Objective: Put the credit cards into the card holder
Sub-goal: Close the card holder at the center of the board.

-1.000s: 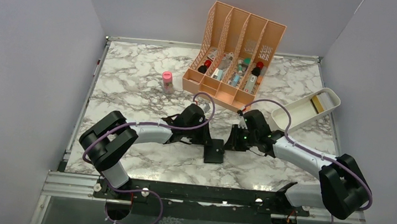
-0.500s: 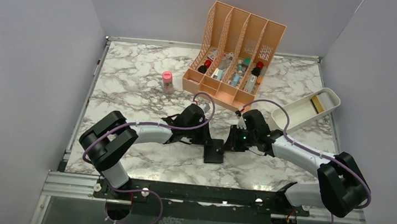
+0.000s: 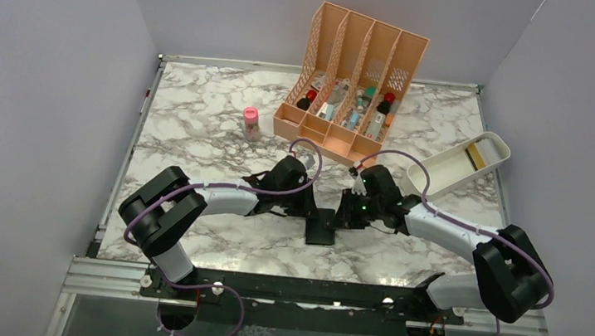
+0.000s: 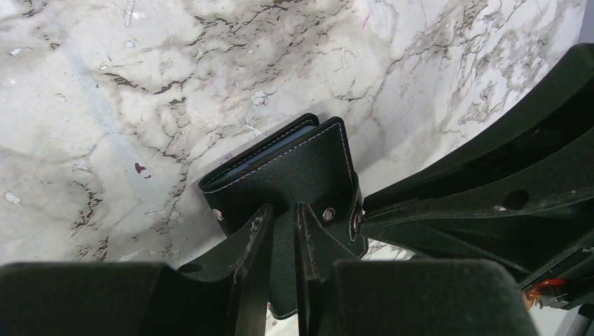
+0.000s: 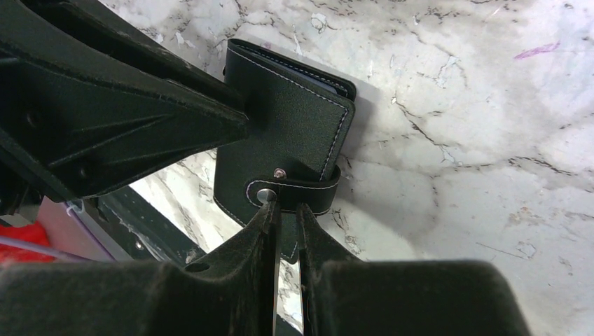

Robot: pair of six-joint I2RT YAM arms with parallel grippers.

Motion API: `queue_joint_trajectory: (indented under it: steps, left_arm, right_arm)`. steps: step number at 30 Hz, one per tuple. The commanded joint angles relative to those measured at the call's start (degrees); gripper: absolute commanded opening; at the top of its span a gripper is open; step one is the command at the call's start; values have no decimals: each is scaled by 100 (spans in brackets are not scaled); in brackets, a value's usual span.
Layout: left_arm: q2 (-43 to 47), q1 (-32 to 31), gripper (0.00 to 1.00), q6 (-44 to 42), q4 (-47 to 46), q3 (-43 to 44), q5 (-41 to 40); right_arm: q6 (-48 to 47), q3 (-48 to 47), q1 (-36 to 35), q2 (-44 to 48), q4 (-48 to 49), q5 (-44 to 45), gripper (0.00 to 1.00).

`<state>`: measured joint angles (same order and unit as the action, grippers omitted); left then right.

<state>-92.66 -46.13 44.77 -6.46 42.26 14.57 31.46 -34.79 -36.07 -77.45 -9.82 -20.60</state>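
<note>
The card holder (image 3: 321, 227) is a black wallet, folded shut, between both grippers near the table's front middle. In the left wrist view my left gripper (image 4: 284, 210) is shut over the face of the card holder (image 4: 287, 164). From the other side my right gripper (image 5: 287, 207) is slightly open over the snap strap (image 5: 301, 187) that wraps round the card holder (image 5: 280, 129). From above, the left gripper (image 3: 311, 212) and right gripper (image 3: 342, 216) meet over it. A gold credit card (image 3: 474, 157) lies in the white tray (image 3: 443, 175). No card shows at the wallet.
An orange slotted file organiser (image 3: 354, 74) full of small items stands at the back. A small pink-capped bottle (image 3: 250, 122) stands to its left. The white tray sits at the right edge of the marble table.
The right arm's elbow and forearm have drifted slightly left. The wallet, the left gripper and the left arm look unchanged.
</note>
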Motion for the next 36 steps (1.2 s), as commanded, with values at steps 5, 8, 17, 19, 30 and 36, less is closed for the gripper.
queue_joint_trajectory:
  steps: [5, 8, 17, 19, 30, 36]
  left_arm:
    - [53, 7, 21, -74, -12, -60, -69]
    - [54, 11, 21, -84, -13, -52, -66]
    - [44, 9, 21, -63, -27, -47, -34]
    - [59, 8, 21, -63, -26, -50, -30]
    - [64, 9, 21, -17, -71, -69, -22]
    - [98, 12, 21, -13, -67, -86, -24]
  right_arm:
    - [62, -187, -133, -208, 178, -100, 19]
    - [63, -206, -150, -233, 190, -70, 19]
    - [-4, -405, -198, -381, 66, 6, 19]
    - [0, -414, -207, -414, 63, 25, 19]
    - [42, -384, -268, -577, 95, 120, 19]
    - [52, -477, -312, -669, -160, 429, 19]
